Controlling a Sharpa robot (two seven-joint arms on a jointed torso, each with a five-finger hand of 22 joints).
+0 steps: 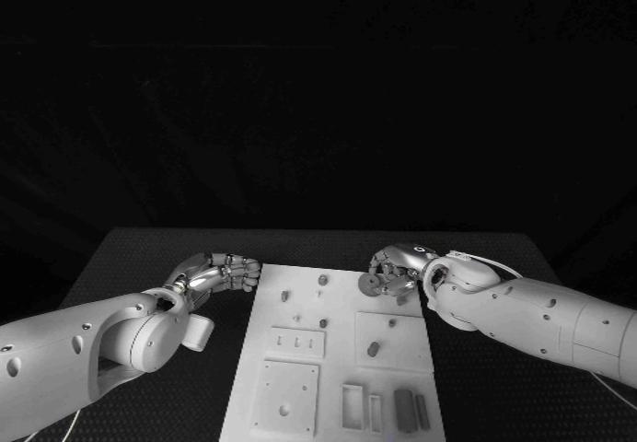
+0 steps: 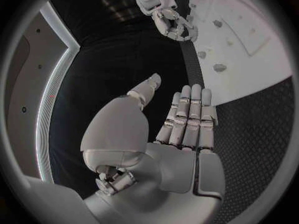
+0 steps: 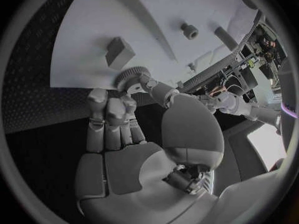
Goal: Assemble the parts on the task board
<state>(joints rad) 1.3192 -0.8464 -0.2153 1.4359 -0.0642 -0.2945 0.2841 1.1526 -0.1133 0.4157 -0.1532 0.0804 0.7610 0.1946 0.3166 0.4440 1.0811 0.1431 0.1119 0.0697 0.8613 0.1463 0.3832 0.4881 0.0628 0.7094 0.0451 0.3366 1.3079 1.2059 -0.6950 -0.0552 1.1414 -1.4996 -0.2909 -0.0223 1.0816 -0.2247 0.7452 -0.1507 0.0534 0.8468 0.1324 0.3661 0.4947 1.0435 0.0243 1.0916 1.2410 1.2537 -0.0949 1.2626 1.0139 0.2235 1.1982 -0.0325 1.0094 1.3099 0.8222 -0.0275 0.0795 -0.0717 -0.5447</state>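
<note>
Over the task board (image 1: pixel 332 368), right hand (image 1: pixel 392 272) pinches a half-hidden gear (image 3: pixel 129 76); left hand (image 1: pixel 225 273) empty.

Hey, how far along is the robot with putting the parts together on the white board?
Early, it seems. The right hand holds a gear over the task board; it is not yet seated. The left hand rests empty at the board's edge. Several loose parts wait at the board's near end.
</note>
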